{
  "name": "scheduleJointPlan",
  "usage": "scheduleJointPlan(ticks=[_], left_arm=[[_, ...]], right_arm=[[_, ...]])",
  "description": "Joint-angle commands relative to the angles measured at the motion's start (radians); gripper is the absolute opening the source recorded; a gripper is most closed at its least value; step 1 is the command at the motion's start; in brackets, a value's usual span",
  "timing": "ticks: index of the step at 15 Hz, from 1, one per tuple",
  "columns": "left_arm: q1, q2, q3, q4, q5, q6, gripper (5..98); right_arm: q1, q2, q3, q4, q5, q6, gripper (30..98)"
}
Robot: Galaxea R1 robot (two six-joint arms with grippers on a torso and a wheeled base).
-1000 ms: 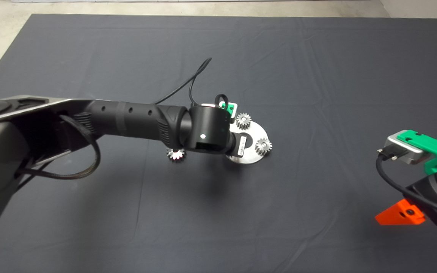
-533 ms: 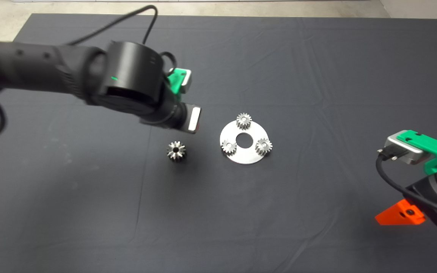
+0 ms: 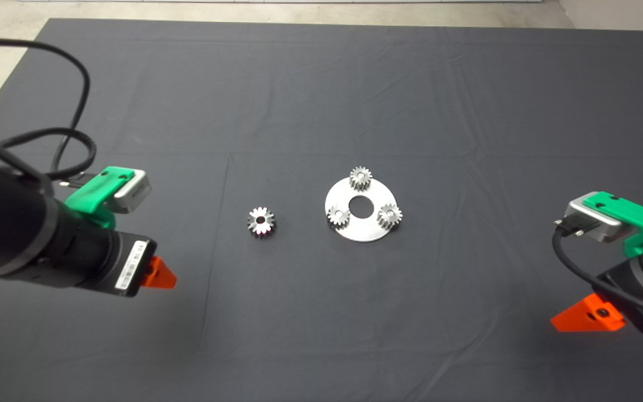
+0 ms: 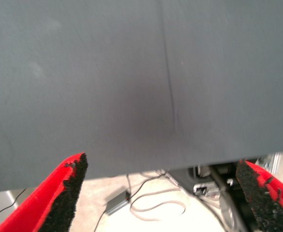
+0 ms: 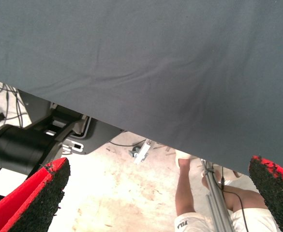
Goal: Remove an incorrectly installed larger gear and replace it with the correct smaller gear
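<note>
Head view: round metal plate [image 3: 370, 230] lies flat on the mat [image 3: 321, 84], near the middle of the surface. Three small gears sit on the plate around its centre hole: one at the far edge [image 3: 360, 178], one on the left side [image 3: 338, 216], one on the right side [image 3: 389, 215]. All three look alike, so which one is the smaller gear of the task cannot be told. Larger gear [image 3: 260, 221] lies flat on the mat, off the plate, just to its left, apart from it, dark bore facing up.

Left tool [image 3: 157, 274] is at the left edge, low over the mat, well apart from the larger gear; one red finger tip shows. Left wrist view: left tool [image 4: 163, 193] has its fingers [image 4: 66, 191] spread wide with nothing between them; bare mat, then floor with cables beyond.

Right tool [image 3: 586, 315] is at the lower right edge, well apart from the plate. Right wrist view: right tool [image 5: 156, 193] has its fingers [image 5: 39, 195] spread wide, empty; beyond the mat edge, floor and a person's leg [image 5: 187, 193].
</note>
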Motion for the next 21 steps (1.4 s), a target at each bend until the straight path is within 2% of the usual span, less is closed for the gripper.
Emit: scheduleJointPlan(ticks=[1,3,6,11,14,17,21], left_arm=[[-0.027,-0.001,0.020,-0.049,0.027,0.023,82.5],[-0.027,-0.003,0.024,-0.051,0.019,0.025,83.7],[-0.027,-0.001,0.023,-0.053,-0.005,0.034,88.2],[-0.027,-0.014,0.029,-0.057,-0.007,0.036,97.5],[-0.027,-0.037,0.031,-0.059,-0.007,0.036,98.1],[-0.027,-0.038,0.030,-0.059,-0.041,0.037,98.1],[-0.027,-0.074,0.041,-0.057,-0.064,0.042,98.1]], right_arm=[[0.017,0.005,0.007,0.036,-0.118,0.011,97.6],[0.017,0.004,0.007,0.036,-0.118,0.013,97.6],[0.017,0.009,0.008,0.036,-0.117,0.014,97.6],[0.017,0.030,0.008,0.036,-0.118,0.014,97.6],[0.017,0.017,0.010,0.036,-0.118,0.014,97.6],[0.017,0.023,0.009,0.035,-0.118,0.014,97.6],[0.017,0.005,0.008,0.032,-0.118,0.014,97.6]])
